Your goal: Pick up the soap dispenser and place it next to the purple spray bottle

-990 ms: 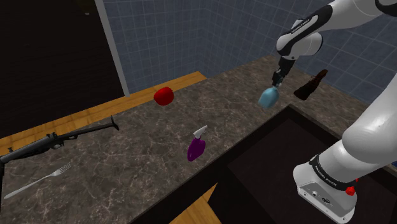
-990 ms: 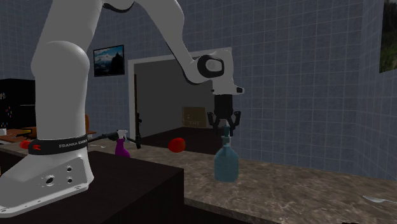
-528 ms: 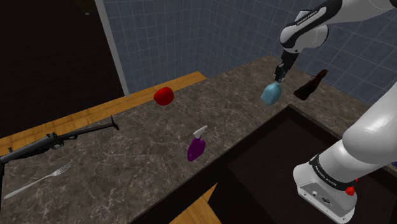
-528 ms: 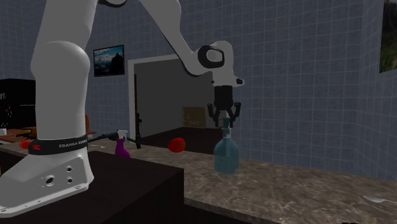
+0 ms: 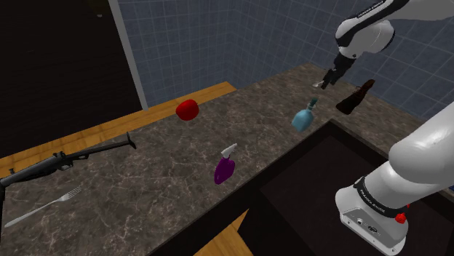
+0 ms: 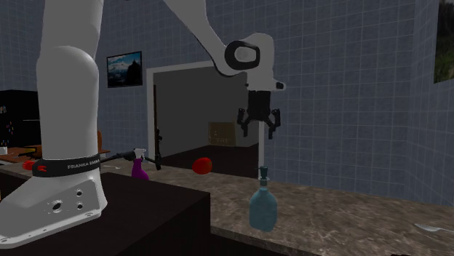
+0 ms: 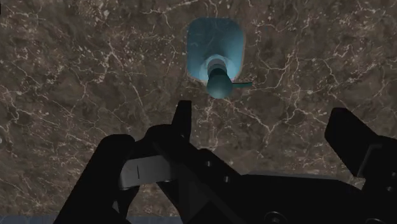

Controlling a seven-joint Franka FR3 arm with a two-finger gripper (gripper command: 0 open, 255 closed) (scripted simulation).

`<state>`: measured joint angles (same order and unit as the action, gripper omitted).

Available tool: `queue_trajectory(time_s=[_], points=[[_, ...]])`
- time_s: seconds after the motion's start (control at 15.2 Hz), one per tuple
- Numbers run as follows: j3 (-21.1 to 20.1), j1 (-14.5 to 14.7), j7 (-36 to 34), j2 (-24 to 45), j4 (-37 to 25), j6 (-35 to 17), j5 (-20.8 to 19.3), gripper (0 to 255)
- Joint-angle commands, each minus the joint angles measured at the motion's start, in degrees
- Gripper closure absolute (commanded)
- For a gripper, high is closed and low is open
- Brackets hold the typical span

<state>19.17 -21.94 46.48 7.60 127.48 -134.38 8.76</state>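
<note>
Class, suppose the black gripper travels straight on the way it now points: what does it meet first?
Most likely the pump top of the translucent blue soap dispenser, almost directly below the gripper; if slightly offset, the dark marbled countertop instead.

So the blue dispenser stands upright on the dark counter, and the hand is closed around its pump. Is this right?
Not the last part. The dispenser does stand upright on the counter, but the hand is open and hangs above the pump, not touching it. The second exterior view shows the gap between them.
</note>
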Motion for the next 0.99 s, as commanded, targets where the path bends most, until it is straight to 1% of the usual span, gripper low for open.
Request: queue_trajectory(time_s=[0.0,0.53,0.92], points=[[-1.0,-8.3,31.9,-0.6,1.0,2.9,25.1,0],[-2.6,-7.7,34.6,3.7,1.5,-1.3,29.5,0],[-2.6,-7.7,34.6,3.7,1.5,-1.3,29.5,0]])
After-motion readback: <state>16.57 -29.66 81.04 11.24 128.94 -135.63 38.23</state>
